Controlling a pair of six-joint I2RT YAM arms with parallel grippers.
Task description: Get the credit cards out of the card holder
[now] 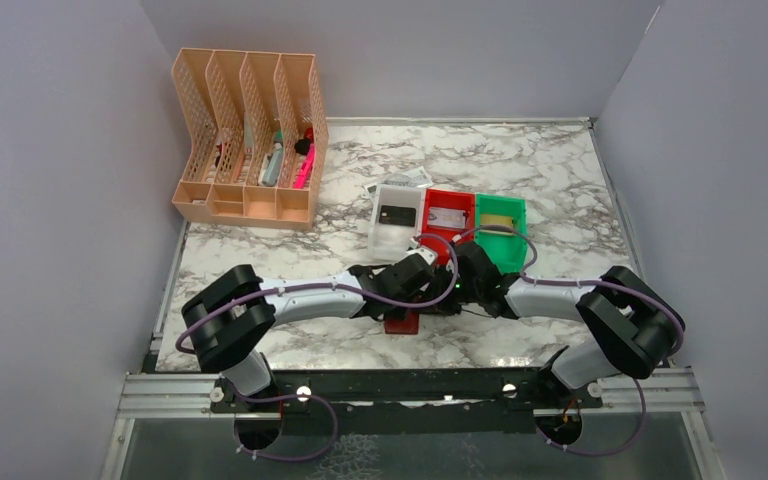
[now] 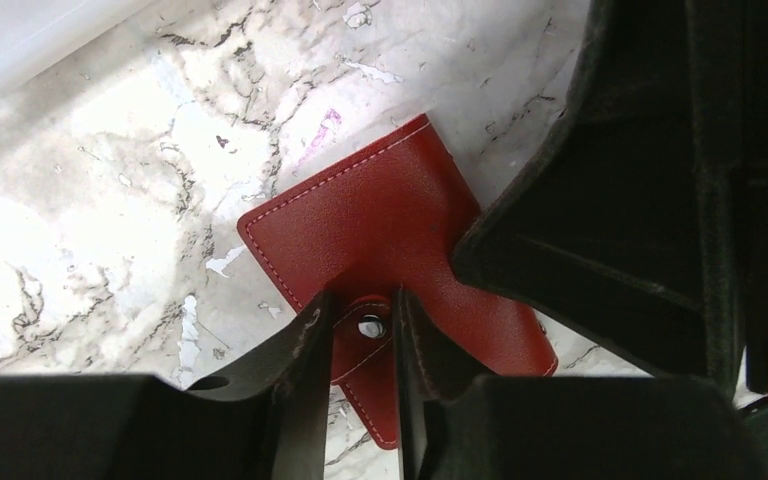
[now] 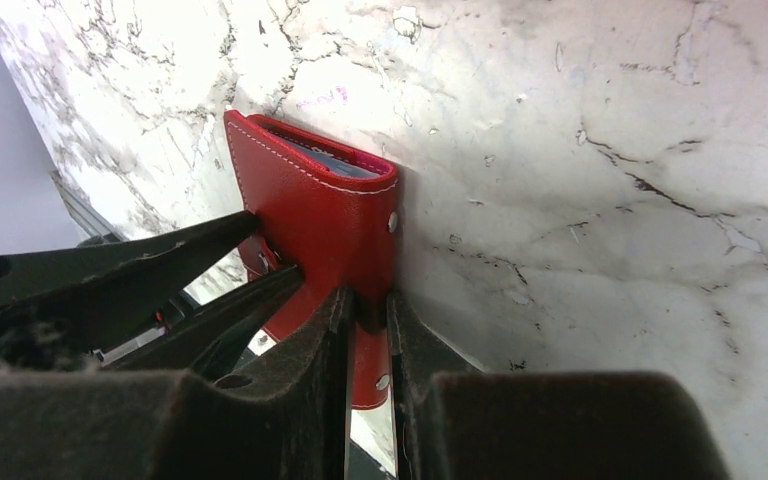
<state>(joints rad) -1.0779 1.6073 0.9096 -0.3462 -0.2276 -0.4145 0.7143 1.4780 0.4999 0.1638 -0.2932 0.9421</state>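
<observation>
The dark red card holder (image 2: pixel 370 215) lies flat on the marble, held between both grippers near the table's front middle (image 1: pixel 401 323). My left gripper (image 2: pixel 360 298) is shut on its small side tab, the metal snap (image 2: pixel 370 325) showing between the fingers. My right gripper (image 3: pixel 368 296) is shut on the edge of one cover. Bluish sleeves (image 3: pixel 340 166) peek out at the holder's top edge; no card shows inside them. Three credit cards lie in bins: a black one (image 1: pixel 395 213), a pale one (image 1: pixel 447 216) and a gold one (image 1: pixel 500 222).
White (image 1: pixel 382 236), red (image 1: pixel 430 200) and green (image 1: pixel 516 250) bins stand side by side just behind the grippers. A peach desk organiser (image 1: pixel 250 205) with pens fills the back left corner. A white printed tag (image 1: pixel 407 179) lies behind the white bin. Grey walls enclose the table.
</observation>
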